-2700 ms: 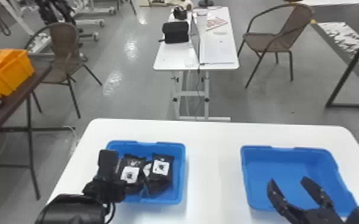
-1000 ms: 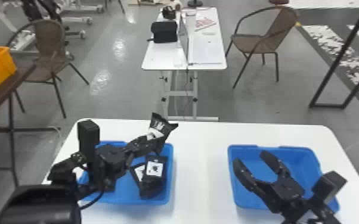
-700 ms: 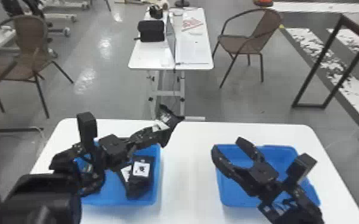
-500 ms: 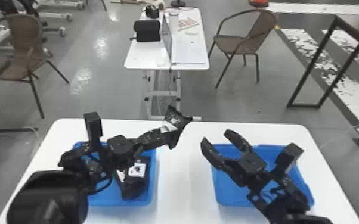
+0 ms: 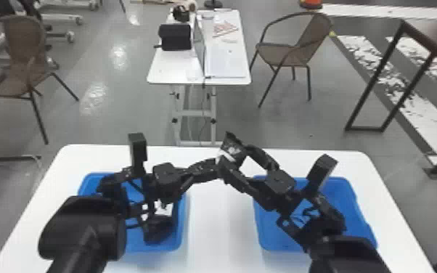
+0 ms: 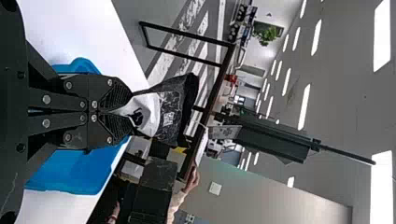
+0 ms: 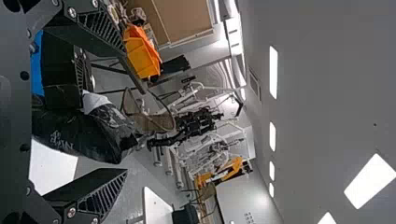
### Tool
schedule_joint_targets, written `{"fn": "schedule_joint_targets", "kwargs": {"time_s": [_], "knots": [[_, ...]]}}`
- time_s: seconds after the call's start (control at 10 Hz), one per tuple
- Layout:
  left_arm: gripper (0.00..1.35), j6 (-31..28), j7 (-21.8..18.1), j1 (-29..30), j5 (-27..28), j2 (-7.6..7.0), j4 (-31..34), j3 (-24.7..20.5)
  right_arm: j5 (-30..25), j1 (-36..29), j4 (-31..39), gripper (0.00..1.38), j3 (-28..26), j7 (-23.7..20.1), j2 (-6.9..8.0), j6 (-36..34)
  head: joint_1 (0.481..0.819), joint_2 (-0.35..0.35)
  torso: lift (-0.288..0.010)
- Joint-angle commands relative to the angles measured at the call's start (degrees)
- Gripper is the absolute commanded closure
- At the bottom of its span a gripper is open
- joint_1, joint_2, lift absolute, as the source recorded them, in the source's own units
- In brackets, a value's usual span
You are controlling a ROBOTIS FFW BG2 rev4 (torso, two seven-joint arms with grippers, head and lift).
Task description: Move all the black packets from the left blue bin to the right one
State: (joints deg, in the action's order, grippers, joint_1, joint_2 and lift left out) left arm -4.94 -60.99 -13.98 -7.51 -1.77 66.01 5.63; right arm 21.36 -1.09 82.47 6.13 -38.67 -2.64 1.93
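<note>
While the left gripper pinches the end of a black packet, the right gripper has its fingers spread well apart on either side of that packet; whether they touch it, I cannot tell. Below the left gripper, another black packet lies in the left blue bin. Beneath the right gripper sits the right blue bin.

The right gripper has brought its jaws around the raised packet.
</note>
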Motion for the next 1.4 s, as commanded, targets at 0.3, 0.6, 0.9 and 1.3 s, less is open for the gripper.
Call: {"fn": "schedule_joint_targets", "kwargs": {"time_s": [0.3, 0.6, 0.9, 1.3], "knots": [[1.21, 0.2, -0.1, -1.2, -1.4, 0.54, -1.7, 2.5, 2.7, 2.8, -4.3, 0.97, 1.4, 0.5, 0.71, -0.7, 0.695, -0.058, 0.000], [1.21, 0.2, -0.1, -0.7, -1.7, 0.54, -1.7, 2.2, 2.6, 2.0, -4.1, 1.26, 1.3, 2.0, 0.62, 0.3, 0.695, -0.065, 0.000], [0.83, 0.0, 1.9, 1.2, -3.0, 1.06, -1.5, 0.1, 3.1, 2.0, -4.3, 1.26, 0.2, 2.7, 0.62, 1.5, 0.695, -0.068, 0.000], [0.13, -2.6, 10.4, 11.4, -5.7, 0.10, 8.0, -7.9, 2.7, 2.1, -11.1, 1.22, -10.2, 3.4, 0.00, 2.3, 0.695, -0.078, 0.000]]}}
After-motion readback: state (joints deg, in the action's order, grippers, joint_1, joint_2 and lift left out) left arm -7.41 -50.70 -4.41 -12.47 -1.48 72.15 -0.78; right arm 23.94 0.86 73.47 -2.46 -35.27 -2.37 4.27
